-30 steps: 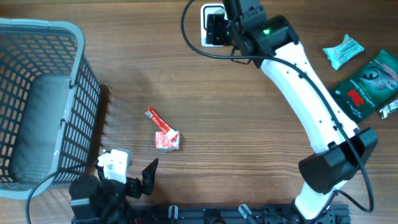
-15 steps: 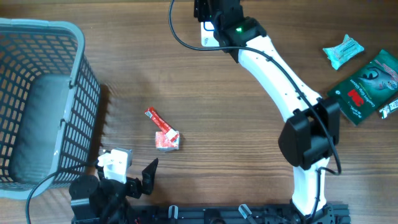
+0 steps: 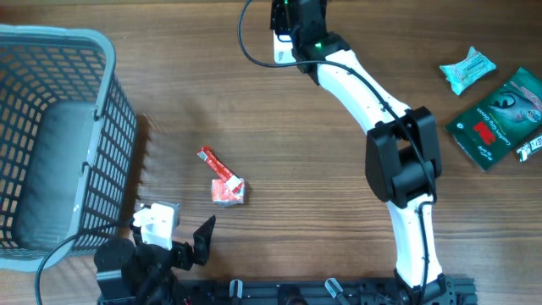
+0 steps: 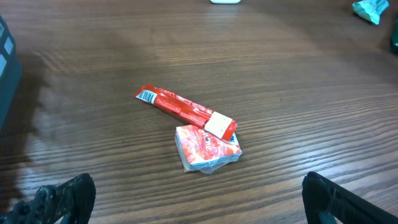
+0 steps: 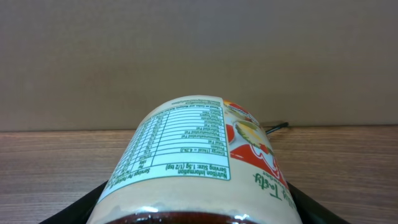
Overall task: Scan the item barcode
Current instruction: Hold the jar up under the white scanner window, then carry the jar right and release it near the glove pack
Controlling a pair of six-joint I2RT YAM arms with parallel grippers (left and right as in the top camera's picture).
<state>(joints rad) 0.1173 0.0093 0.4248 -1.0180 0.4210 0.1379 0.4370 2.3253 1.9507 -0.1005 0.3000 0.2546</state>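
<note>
Wooden tabletop (image 3: 169, 102), far edge: my right gripper (image 3: 296, 13) is clamped on the labelled jar (image 5: 193, 162) by the white scanner (image 3: 280, 49), left gripper (image 4: 202, 202) spread idle at the near edge, and if the barcode faces away I get no read.

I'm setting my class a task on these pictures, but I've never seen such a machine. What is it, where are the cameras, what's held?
Two robot arms work at a table. One picture looks down from above; the other two come from cameras on each wrist. The right gripper, stretched to the far edge, holds a labelled container, its nutrition panel showing in the middle of that wrist's view. The left gripper rests open and empty near a grey basket. On the table lie a red stick packet, a red-and-white packet, a teal packet and a green packet.
</note>
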